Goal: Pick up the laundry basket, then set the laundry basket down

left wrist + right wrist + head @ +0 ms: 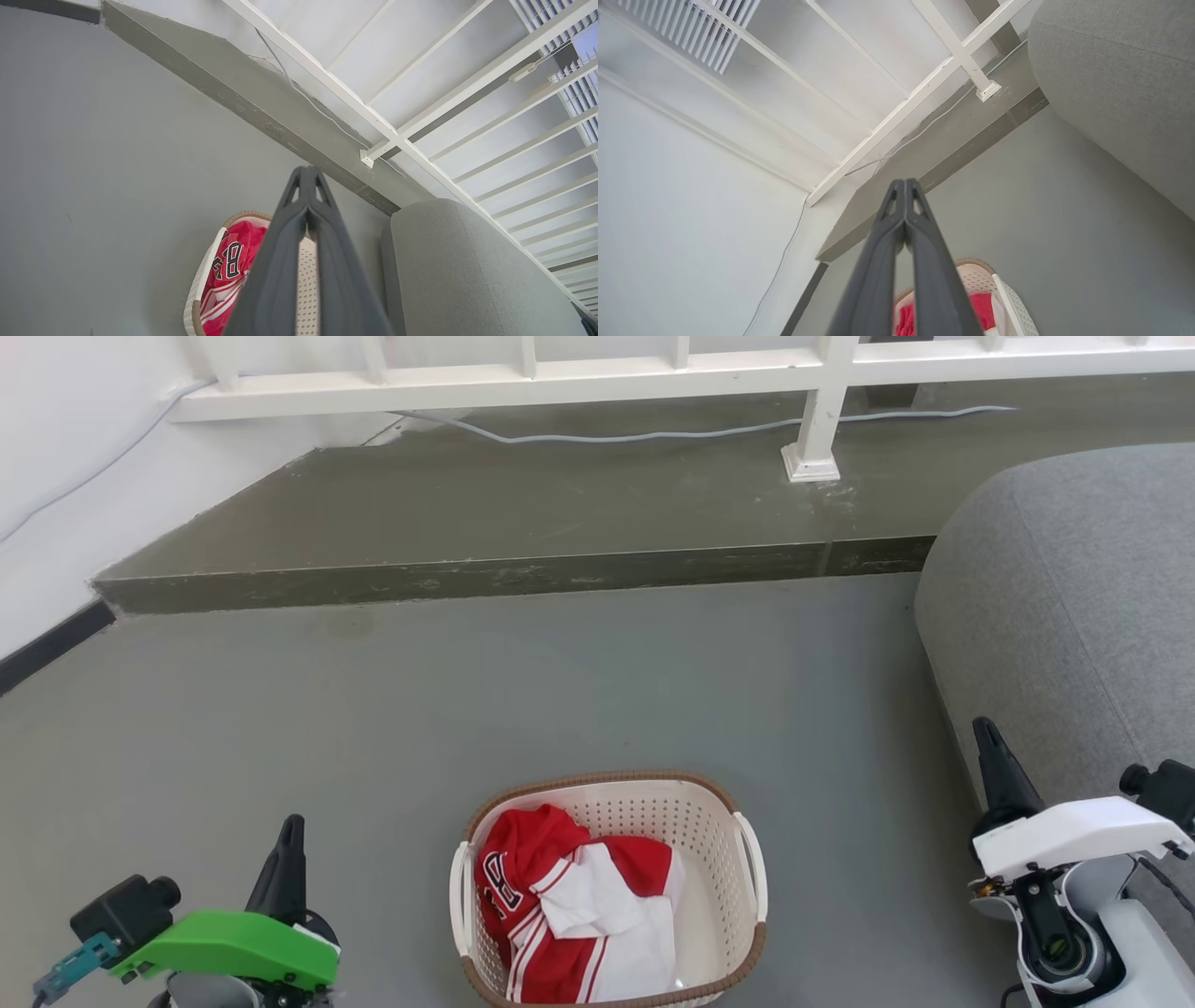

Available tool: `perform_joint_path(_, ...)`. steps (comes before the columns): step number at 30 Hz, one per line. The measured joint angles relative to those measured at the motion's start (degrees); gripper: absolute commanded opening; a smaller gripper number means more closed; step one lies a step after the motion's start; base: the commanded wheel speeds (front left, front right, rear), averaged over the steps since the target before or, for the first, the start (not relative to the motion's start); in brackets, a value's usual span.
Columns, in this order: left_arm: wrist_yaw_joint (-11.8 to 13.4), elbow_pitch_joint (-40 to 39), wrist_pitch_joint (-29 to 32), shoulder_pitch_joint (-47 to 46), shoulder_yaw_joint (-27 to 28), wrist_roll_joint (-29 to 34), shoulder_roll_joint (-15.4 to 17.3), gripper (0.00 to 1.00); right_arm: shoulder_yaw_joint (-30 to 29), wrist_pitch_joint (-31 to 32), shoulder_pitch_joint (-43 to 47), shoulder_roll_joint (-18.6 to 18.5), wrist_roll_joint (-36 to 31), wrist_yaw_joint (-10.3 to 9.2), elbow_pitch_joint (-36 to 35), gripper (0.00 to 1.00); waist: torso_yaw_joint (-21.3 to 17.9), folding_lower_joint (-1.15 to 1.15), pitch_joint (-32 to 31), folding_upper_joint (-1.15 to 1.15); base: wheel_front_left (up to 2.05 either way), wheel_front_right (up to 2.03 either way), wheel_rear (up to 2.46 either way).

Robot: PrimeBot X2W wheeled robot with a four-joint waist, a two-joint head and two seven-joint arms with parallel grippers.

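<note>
Head view shows the left gripper (293, 823) and right gripper (983, 726) pinched closed, empty, flanking the basket (674, 821) well apart; an uneven two-sided lift could tilt it.

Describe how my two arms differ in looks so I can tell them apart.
The left end effector carries a bright green cover, a black camera and a teal plug. The right end effector has a white cover. Both have long dark tapered fingers with triangular cut-outs near the tips.
</note>
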Motion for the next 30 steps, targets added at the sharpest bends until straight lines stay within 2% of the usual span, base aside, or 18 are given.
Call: perform_joint_path(30, -4.0, 3.4, 5.0, -1.3, 5.8, -20.7, -1.5, 0.00, -6.8, 4.7, -0.2, 2.9, 20.7, 4.03, 2.0, 0.00, 1.1, 0.00, -0.8, 0.00, 0.00, 0.00, 0.00)
